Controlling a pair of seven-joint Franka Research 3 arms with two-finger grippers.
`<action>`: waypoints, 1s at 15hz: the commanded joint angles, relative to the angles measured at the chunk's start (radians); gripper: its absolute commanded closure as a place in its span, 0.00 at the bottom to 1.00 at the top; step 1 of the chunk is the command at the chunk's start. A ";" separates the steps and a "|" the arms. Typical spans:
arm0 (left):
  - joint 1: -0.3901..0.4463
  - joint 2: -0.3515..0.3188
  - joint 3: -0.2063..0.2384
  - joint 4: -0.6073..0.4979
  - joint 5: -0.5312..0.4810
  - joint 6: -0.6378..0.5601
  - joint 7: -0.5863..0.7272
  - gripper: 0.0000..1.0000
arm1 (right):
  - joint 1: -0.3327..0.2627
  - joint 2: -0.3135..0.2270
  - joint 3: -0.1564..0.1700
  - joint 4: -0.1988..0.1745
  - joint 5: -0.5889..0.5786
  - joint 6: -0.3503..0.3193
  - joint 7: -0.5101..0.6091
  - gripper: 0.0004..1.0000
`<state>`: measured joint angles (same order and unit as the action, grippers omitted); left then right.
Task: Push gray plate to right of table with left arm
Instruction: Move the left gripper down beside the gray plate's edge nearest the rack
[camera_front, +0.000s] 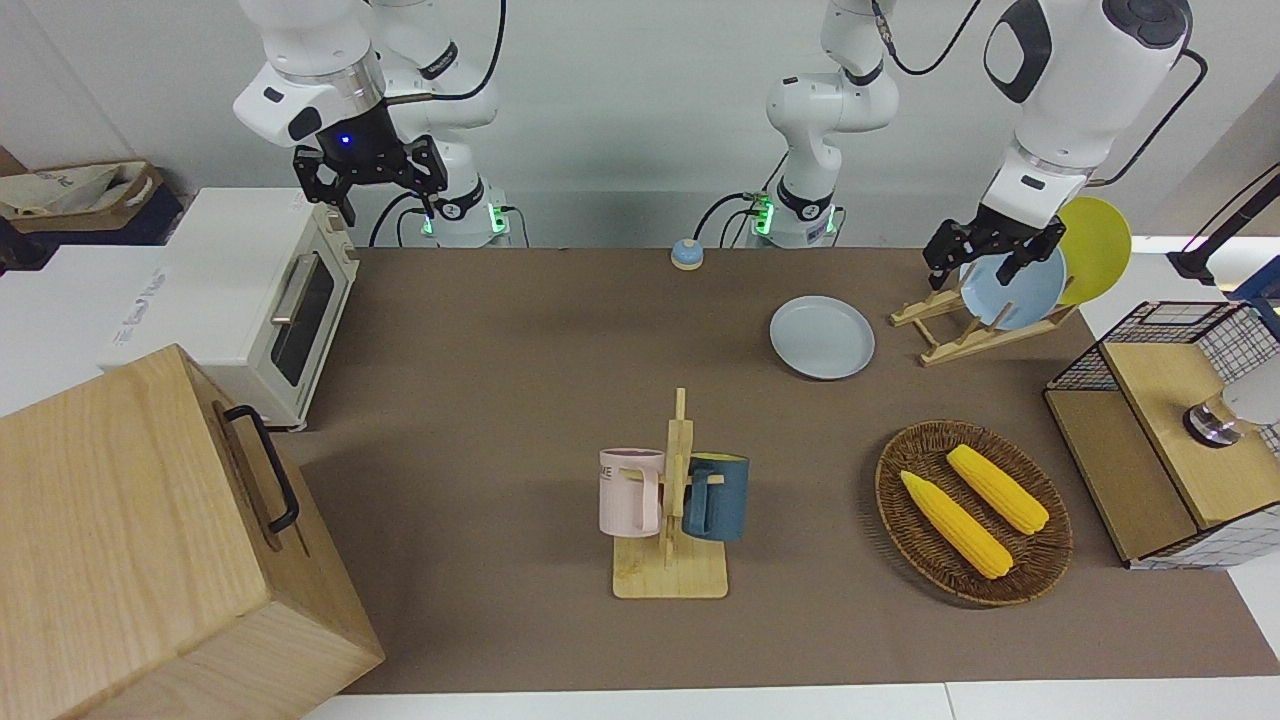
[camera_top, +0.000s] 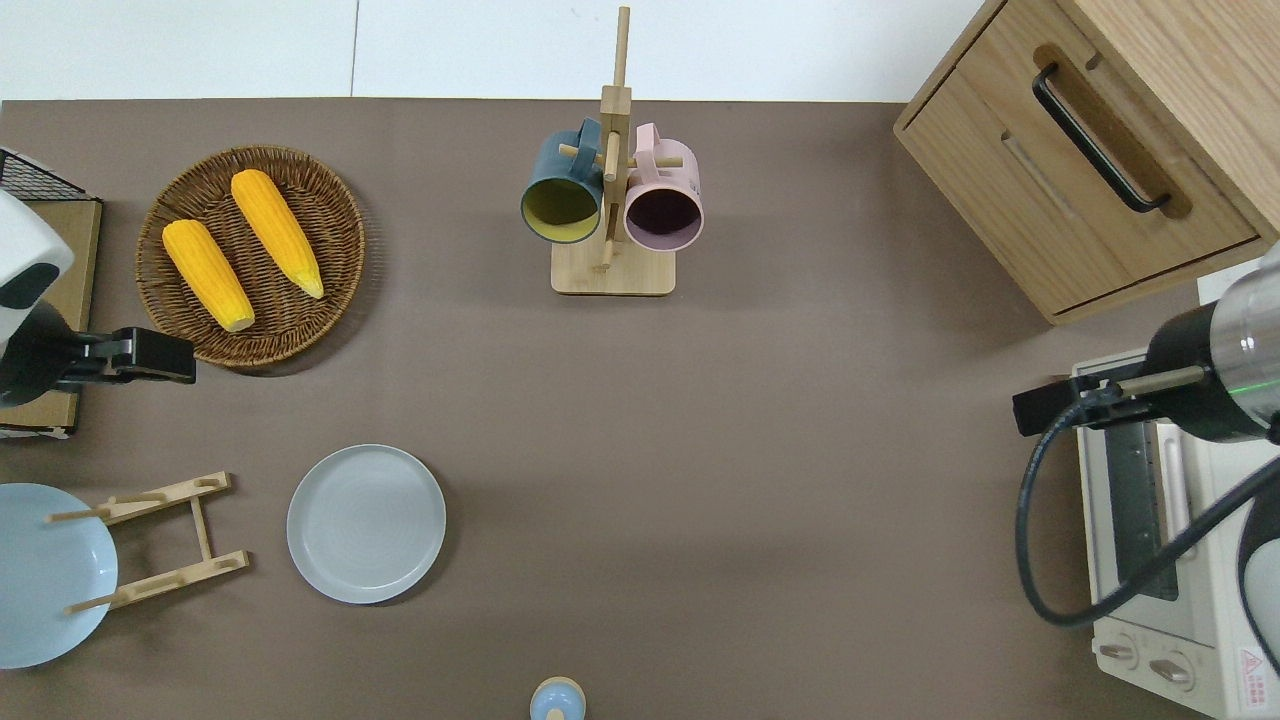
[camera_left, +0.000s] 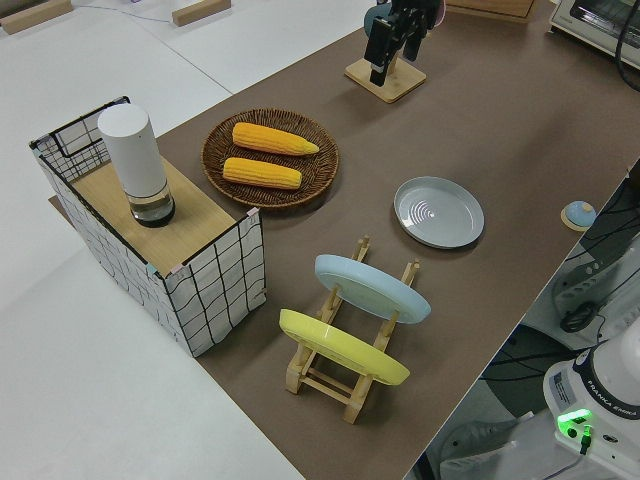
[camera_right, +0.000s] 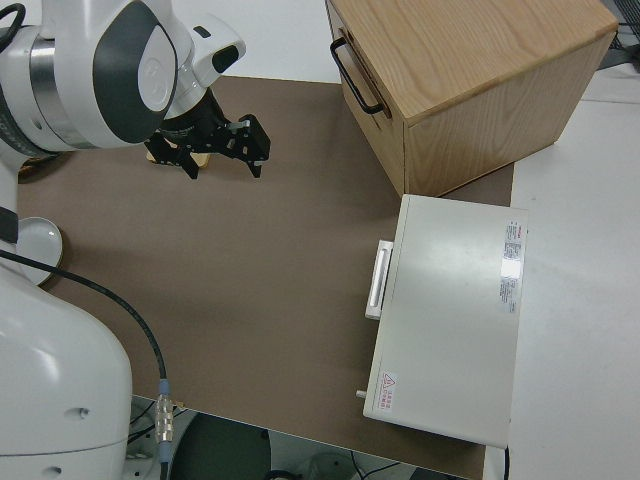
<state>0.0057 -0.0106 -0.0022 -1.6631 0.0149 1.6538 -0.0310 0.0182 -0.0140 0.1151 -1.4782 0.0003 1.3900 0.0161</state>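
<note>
The gray plate (camera_front: 822, 337) (camera_top: 366, 523) (camera_left: 438, 211) lies flat on the brown table (camera_front: 500, 380), beside the wooden plate rack (camera_top: 160, 540) and toward the table's middle from it. My left gripper (camera_front: 975, 270) (camera_top: 180, 361) (camera_left: 392, 55) is up in the air and open, holding nothing. From overhead it is over the table at the edge of the corn basket (camera_top: 250, 255), apart from the gray plate. The right arm is parked with its gripper (camera_front: 370, 185) (camera_right: 222, 150) open.
The rack holds a sky-blue plate (camera_front: 1010, 290) and a yellow plate (camera_front: 1095, 248). A mug stand (camera_front: 675, 500) stands mid-table and a small bell (camera_front: 686, 253) at the robots' edge. At the right arm's end are a toaster oven (camera_front: 265, 300) and wooden cabinet (camera_front: 140, 540). A wire crate (camera_front: 1170, 430) stands at the left arm's end.
</note>
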 joint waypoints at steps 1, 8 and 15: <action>0.004 0.003 0.008 0.020 0.014 -0.020 -0.001 0.00 | -0.020 -0.003 0.017 0.009 0.004 -0.016 0.013 0.02; 0.004 0.006 0.007 0.019 0.016 -0.034 -0.006 0.00 | -0.020 -0.003 0.017 0.009 0.004 -0.016 0.013 0.02; 0.036 -0.023 0.010 -0.013 -0.029 -0.066 -0.024 0.00 | -0.020 -0.003 0.017 0.009 0.006 -0.016 0.013 0.02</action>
<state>0.0192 -0.0109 0.0106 -1.6624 0.0091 1.6125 -0.0518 0.0182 -0.0140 0.1151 -1.4782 0.0003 1.3900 0.0162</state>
